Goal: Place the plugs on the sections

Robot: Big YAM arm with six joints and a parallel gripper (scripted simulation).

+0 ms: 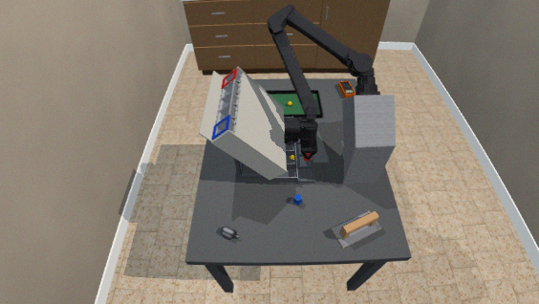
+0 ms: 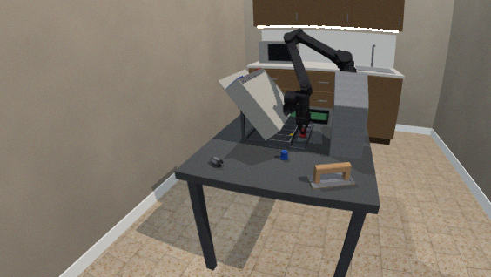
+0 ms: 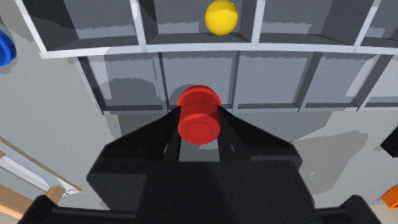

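Note:
My gripper (image 3: 199,112) is shut on the red plug (image 3: 199,114) and holds it low over the flat front part of the row of sections (image 3: 200,80). It also shows in the top view (image 1: 308,155) and the exterior view (image 2: 303,132). A yellow marble (image 3: 221,16) lies in the section just left of the plug; it also shows in the top view (image 1: 291,157). The blue plug (image 1: 297,199) stands on the table in front of the sections, and at the wrist view's left edge (image 3: 5,47). The tilted cover (image 1: 253,126) carries the red-banded funnel (image 1: 229,77) and the blue-banded funnel (image 1: 221,128).
A green tray (image 1: 297,102) with a yellow marble (image 1: 289,102) lies behind the sections. A tall grey block (image 1: 373,136) stands to the right. An orange device (image 1: 347,88), a wooden-handled trowel (image 1: 359,227) and a small dark object (image 1: 228,233) lie on the table.

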